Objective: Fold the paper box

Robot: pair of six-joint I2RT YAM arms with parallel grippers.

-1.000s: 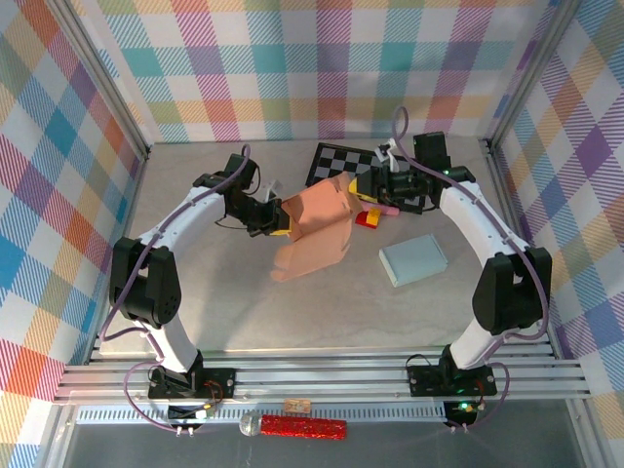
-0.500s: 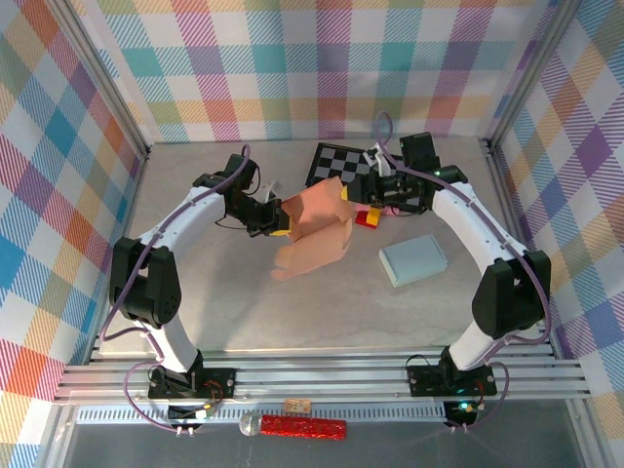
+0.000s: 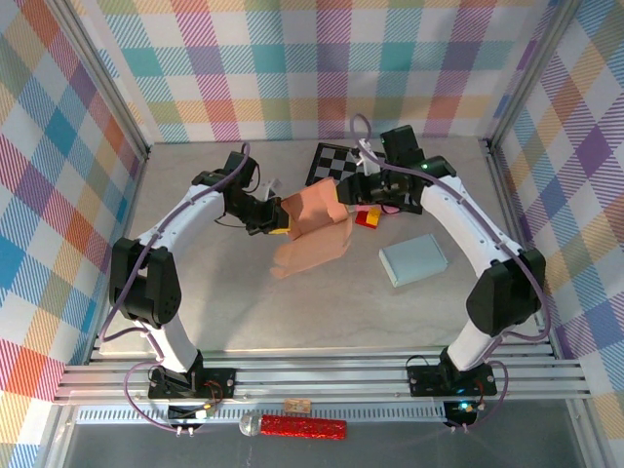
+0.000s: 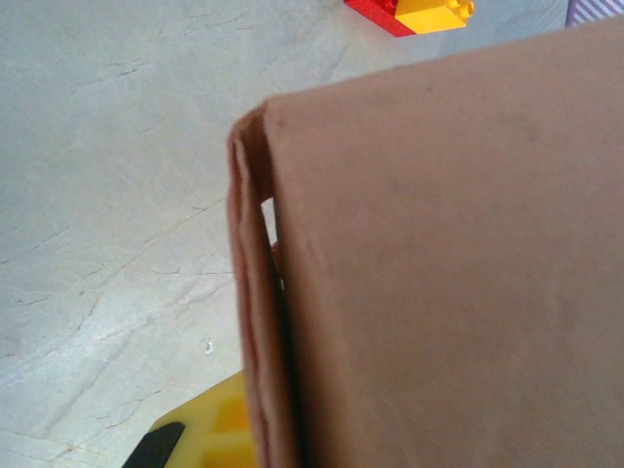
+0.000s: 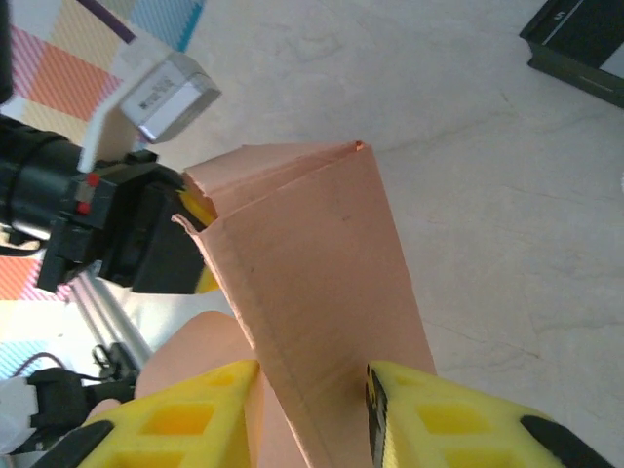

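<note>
Evidently light, floppy card best held near its creases, the box (image 3: 314, 232) hangs over the table (image 3: 244, 312), its edge pinched in the closed left hand (image 3: 277, 220), with the right hand (image 5: 312, 378) half-open astride a panel, perhaps gripping.

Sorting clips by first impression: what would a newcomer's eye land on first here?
The salmon-pink paper box at the middle of the scene, with the left claw clamped on its left edge and the right claw at its far right corner, yellow fingers either side of a panel. Next come the checkerboard behind it and the pale blue box to its right.
</note>
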